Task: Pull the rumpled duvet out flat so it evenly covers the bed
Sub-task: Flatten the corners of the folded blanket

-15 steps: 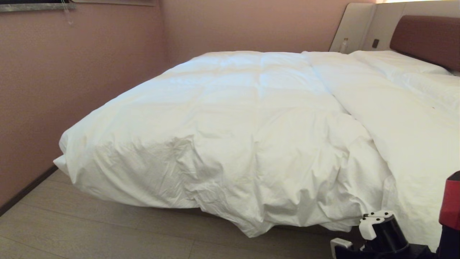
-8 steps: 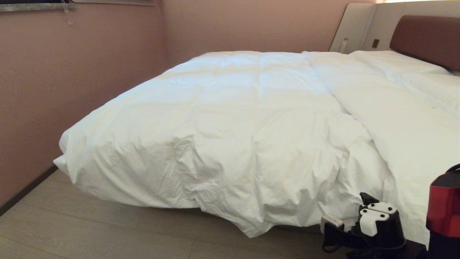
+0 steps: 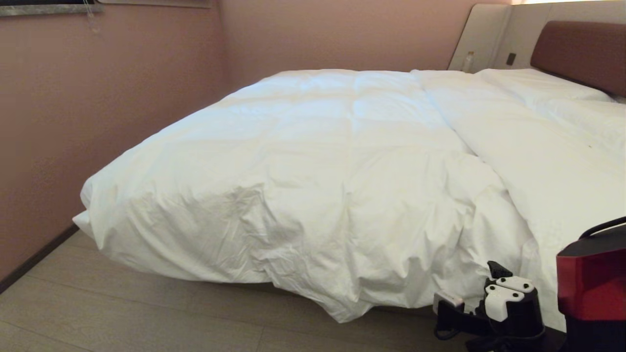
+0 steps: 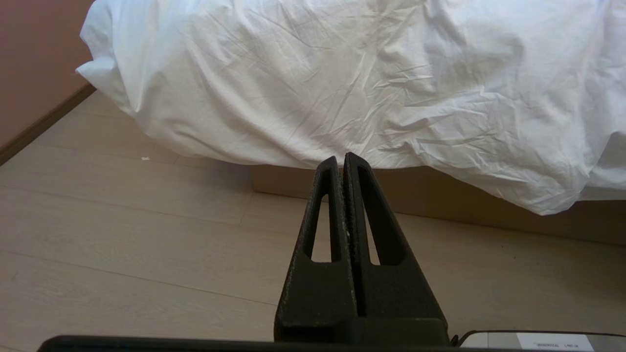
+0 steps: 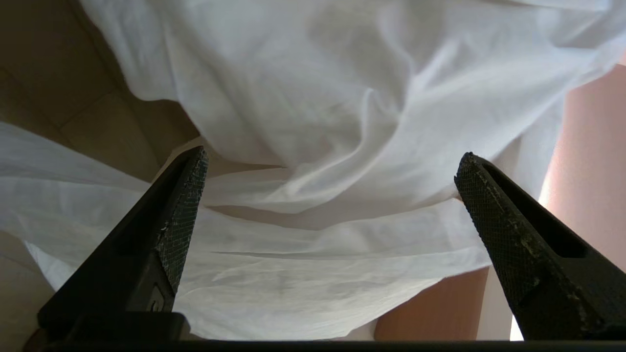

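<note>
The puffy white duvet lies over the left part of the bed and hangs rumpled over its near edge, almost to the floor. My right gripper is low at the bottom right, close to the duvet's hanging corner. In the right wrist view it stands wide open, with folds of the duvet just beyond and between the fingers; nothing is gripped. My left gripper is shut and empty, parked low over the floor, facing the duvet's hanging edge. It is outside the head view.
White sheet lies bare on the bed's right part, with pillows by the headboard. The pink wall runs close along the bed's far side. The brown bed base shows under the duvet. My red arm part fills the bottom right corner.
My right arm has come up and leftward into view, and its open gripper has swung toward the duvet's hanging corner. The duvet and left gripper have not moved.
</note>
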